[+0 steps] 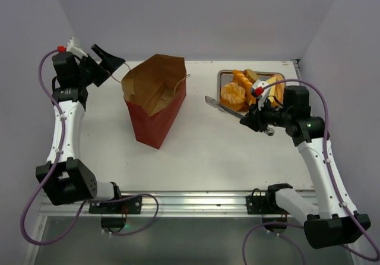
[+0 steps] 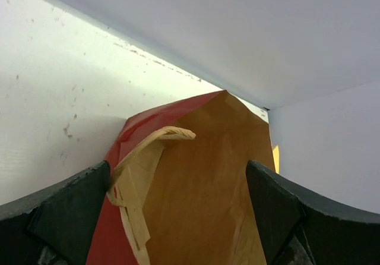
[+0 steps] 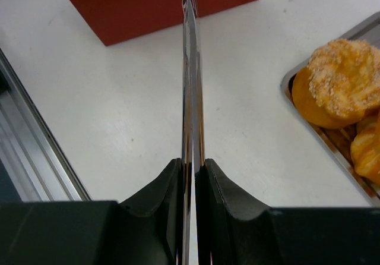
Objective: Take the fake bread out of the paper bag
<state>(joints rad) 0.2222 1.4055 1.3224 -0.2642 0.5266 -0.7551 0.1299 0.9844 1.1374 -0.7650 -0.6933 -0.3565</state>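
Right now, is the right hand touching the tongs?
Touching. The right wrist view shows the right hand clamped on the tongs from both sides, with no gap between them.

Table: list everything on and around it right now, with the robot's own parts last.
paper bag: one, dark red with a brown inside, standing open left of centre
handle: one in the left wrist view, tan paper loop, at the bag's rim
tray: one, silver, far right of the table
fake bread: several pieces, golden orange, piled on the tray; exact count unclear
tongs: one pair, silver, pressed together, just in front of the tray
table: one, white
left gripper: one, black, open, by the bag's far left rim, holding nothing
right gripper: one, black, shut on the tongs, near the tray
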